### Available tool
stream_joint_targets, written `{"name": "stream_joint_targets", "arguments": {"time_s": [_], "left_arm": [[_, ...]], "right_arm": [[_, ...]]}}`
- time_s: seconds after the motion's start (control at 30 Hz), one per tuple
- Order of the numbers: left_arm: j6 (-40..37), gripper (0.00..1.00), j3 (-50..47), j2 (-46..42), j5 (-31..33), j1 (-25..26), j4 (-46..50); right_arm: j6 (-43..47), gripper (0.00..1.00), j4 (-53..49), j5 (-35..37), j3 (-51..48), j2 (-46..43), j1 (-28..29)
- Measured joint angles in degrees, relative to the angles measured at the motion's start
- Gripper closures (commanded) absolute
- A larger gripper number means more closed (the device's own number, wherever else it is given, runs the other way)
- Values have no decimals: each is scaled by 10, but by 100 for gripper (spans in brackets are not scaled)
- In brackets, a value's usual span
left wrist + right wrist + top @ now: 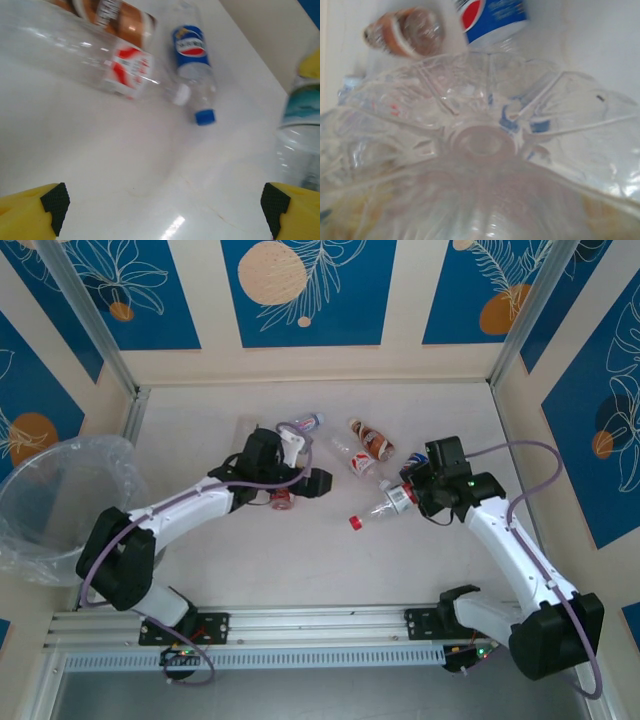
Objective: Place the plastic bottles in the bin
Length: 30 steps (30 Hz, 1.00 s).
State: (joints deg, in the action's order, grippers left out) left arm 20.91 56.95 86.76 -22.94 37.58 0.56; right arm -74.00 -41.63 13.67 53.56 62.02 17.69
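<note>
Right hand [412, 492] is clamped on the red-capped bottle [380, 506] at its base end, over the desk [300, 560]. Left hand [165, 204] has jaws wide apart, empty, facing the loose bottles [130, 70]. Bin [40, 540] sits far left, well apart. Bottles look empty: light, thin-walled, slick, easily dented (grab mid-body on the label). Blue-label bottle [192, 50] has a Pepsi-like round logo; lettering is too blurred to read.

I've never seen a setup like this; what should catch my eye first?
The left arm and the right arm, both white, reach over a pale table toward small clear bottles scattered in its middle. The right gripper is clamped on a red-capped bottle beside that scatter. At the far left stands a wide bin lined with crinkled clear plastic.
</note>
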Motion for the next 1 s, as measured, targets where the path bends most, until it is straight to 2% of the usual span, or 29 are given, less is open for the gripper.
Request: {"name": "stream_joint_targets", "arguments": {"time_s": [0.2,0.43,0.7,1.0], "left_arm": [[-21,1,26,11,-40,46,7],[-44,0,43,18,-51,52,17],[-23,1,46,30,-41,52,12],[0,27,82,84,-67,52,8]], "right_arm": [[18,41,62,24,26,54,78],[46,39,104,24,86,125,116],[70,39,137,11,108,146,138],[89,36,144,12,111,153,140]]}}
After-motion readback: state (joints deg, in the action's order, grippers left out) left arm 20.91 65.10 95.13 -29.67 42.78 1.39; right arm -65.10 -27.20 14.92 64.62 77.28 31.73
